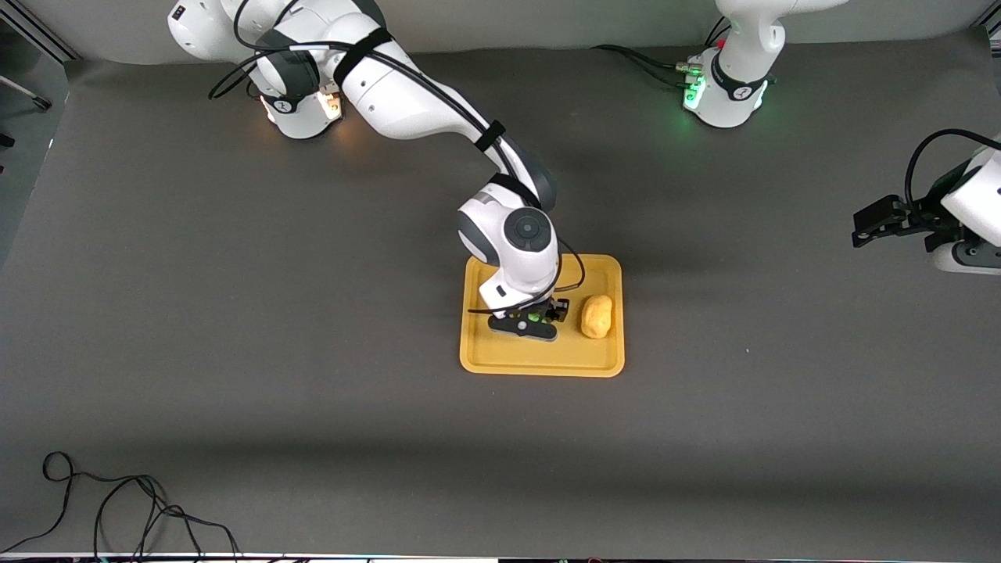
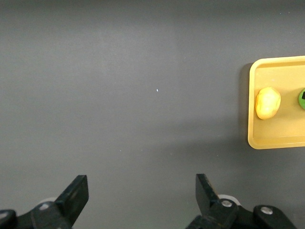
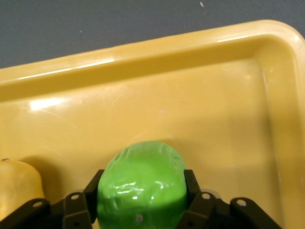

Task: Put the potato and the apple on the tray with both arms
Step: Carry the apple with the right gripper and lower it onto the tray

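The yellow-orange tray point(image 1: 539, 366) lies mid-table. The yellow-tan potato point(image 1: 597, 316) rests in it, at the side toward the left arm's end. My right gripper point(image 1: 536, 320) is down in the tray beside the potato, shut on the green apple point(image 1: 535, 318). In the right wrist view both fingers press the sides of the apple point(image 3: 143, 183) low over the tray floor point(image 3: 143, 62), with the potato point(image 3: 14, 183) at the edge. My left gripper point(image 1: 868, 227) waits open and empty over bare table at the left arm's end; its wrist view point(image 2: 141, 191) shows the tray point(image 2: 276, 140), potato point(image 2: 268, 102) and apple point(image 2: 302, 99).
A grey mat covers the table. A loose black cable point(image 1: 117, 508) lies at the table's near edge toward the right arm's end. Both arm bases stand along the edge farthest from the front camera.
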`<state>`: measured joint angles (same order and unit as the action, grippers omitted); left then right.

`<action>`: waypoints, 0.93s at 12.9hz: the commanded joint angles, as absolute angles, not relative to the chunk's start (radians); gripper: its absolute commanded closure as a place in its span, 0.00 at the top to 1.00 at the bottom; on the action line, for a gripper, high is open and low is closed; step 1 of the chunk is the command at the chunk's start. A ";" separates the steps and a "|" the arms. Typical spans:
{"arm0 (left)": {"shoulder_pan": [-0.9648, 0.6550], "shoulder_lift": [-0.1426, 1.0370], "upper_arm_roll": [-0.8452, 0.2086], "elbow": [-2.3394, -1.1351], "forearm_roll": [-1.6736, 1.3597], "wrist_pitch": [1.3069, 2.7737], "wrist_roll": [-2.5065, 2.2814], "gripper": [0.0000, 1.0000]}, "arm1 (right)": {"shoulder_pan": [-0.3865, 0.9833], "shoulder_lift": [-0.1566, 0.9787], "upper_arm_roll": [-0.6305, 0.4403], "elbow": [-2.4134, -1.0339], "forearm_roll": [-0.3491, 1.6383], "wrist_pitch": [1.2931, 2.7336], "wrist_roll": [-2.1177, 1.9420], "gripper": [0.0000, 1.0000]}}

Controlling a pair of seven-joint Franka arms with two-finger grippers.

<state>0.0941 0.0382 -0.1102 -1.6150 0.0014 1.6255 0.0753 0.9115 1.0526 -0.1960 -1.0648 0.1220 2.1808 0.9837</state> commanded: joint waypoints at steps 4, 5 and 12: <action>0.101 0.031 -0.115 -1.623 0.002 1.632 0.092 1.00 | 0.910 0.915 -0.198 -1.065 0.129 2.056 0.999 1.00; 0.101 0.031 -0.115 -1.623 0.003 1.634 0.092 1.00 | 0.902 0.849 -0.198 -1.060 0.130 1.966 0.999 1.00; 0.101 0.034 -0.115 -1.623 0.002 1.635 0.091 1.00 | 0.897 0.470 -0.222 -1.087 0.068 1.509 0.980 1.00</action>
